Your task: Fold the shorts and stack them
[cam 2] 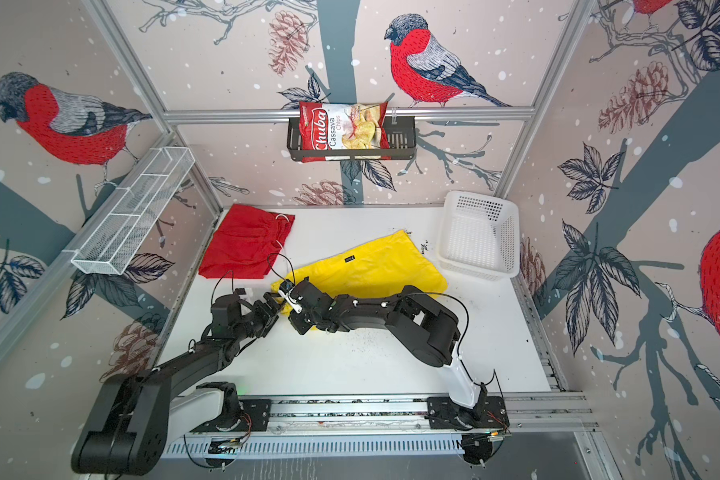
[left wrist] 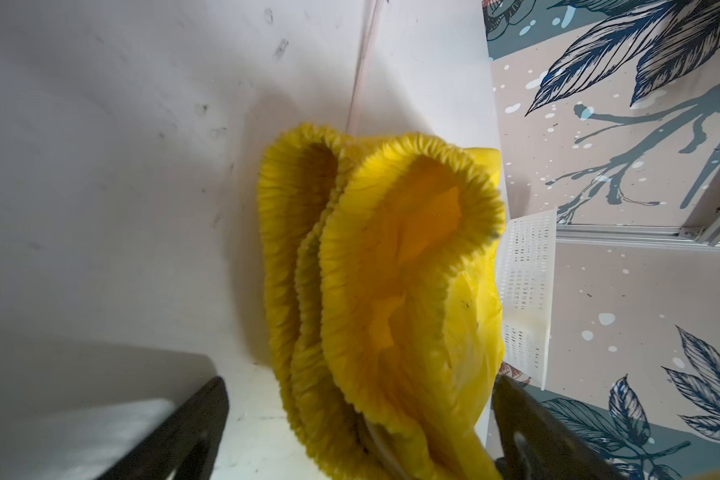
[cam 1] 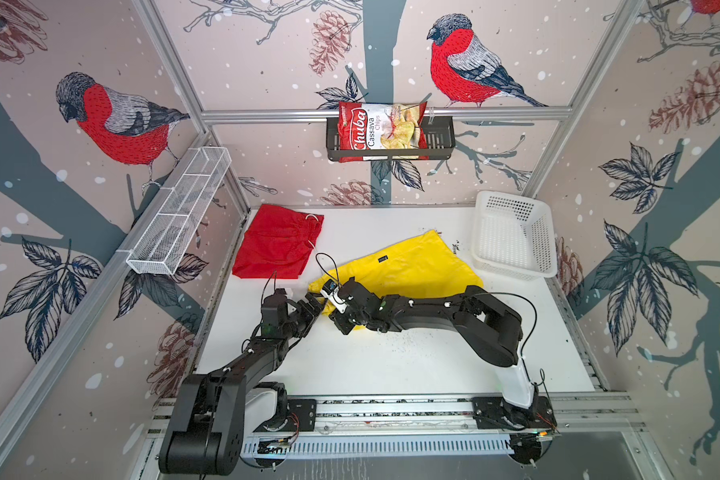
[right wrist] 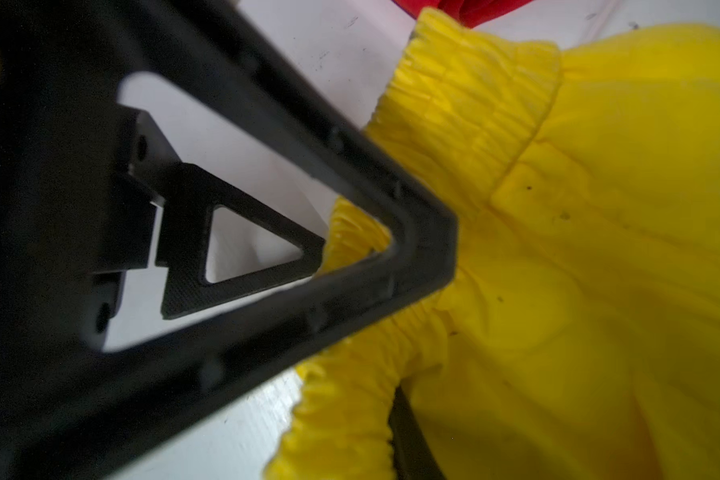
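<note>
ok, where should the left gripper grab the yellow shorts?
The ruffled waistband of the yellow shorts, at the end facing the left gripper. It stands bunched up off the table there, between the open jaws in the left wrist view, so likely come straight in from the left, low.

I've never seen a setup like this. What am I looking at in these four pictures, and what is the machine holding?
Two black robot arms share a white table. Two pictures look down from overhead; the other two come from a camera on each arm's wrist, hence the close-ups. On the table lie red shorts, yellow shorts and a white basket. The right gripper pinches the yellow shorts' gathered waistband; the left gripper stands open beside it, gripping nothing.
</note>
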Motion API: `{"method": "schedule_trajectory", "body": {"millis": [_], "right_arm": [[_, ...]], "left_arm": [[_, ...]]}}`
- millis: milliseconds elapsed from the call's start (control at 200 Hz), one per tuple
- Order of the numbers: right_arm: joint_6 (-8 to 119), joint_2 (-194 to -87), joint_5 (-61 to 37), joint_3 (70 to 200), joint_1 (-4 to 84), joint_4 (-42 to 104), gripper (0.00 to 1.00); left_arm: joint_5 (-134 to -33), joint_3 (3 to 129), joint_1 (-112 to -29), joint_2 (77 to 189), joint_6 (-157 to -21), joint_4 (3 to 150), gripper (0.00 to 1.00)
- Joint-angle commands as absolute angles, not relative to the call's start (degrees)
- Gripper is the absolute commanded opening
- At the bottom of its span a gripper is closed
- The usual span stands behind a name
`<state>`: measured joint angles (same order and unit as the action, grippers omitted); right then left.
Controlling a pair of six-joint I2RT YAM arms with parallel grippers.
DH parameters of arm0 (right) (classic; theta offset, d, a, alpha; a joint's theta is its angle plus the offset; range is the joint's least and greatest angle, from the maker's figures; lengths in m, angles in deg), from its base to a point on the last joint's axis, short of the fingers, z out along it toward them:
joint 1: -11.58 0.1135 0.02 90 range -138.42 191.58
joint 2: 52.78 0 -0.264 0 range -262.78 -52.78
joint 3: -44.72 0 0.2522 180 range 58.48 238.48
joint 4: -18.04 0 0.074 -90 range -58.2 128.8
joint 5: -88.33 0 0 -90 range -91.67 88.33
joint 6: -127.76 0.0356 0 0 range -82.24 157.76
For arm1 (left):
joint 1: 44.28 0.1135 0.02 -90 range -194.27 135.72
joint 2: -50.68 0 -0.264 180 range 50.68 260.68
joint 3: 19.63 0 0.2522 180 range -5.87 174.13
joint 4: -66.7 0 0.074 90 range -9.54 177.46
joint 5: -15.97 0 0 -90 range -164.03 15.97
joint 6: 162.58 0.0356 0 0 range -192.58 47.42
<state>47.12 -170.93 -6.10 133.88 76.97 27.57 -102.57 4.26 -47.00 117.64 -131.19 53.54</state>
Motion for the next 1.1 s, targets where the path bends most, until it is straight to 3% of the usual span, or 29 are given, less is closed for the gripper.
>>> {"method": "schedule_trajectory", "body": {"millis": [0, 120, 185, 285, 455, 705, 890, 1096], "right_arm": [[49.0, -169.8, -7.9, 134.0, 77.4, 23.6, 0.22], [49.4, -169.8, -7.9, 133.8, 78.1, 23.1, 0.22], [50.0, -169.8, -8.3, 133.6, 78.2, 22.4, 0.28], [51.2, -169.8, -8.7, 133.8, 78.3, 21.4, 0.42], [51.6, -165.3, -8.7, 132.5, 77.1, 22.7, 0.55], [57.2, -146.7, -6.9, 122.5, 66.2, 23.6, 0.73], [66.0, -145.4, -4.1, 118.4, 56.9, 26.1, 0.70], [69.9, -157.5, -4.0, 122.8, 58.5, 28.7, 0.58]], "left_arm": [[-103.4, 3.3, -47.4, 119.8, -133.8, 46.2, 0.97], [-103.4, 2.7, -47.6, 121.8, -135.8, 41.4, 0.96], [-103.6, 2.8, -47.8, 122.7, -135.9, 39.7, 0.76], [-103.8, 3.7, -47.9, 123.6, -135.8, 39.6, 0.29], [-102.9, 9.7, -47.8, 122.4, -130.0, 52.5, 0.03], [-99.8, 25.5, -46.0, 120.9, -114.7, 81.4, 0.03], [-104.4, 32.2, -44.3, 123.6, -109.9, 89.5, 0.05], [-105.3, 39.4, -43.7, 126.3, -105.7, 96.7, 0.07]]}}
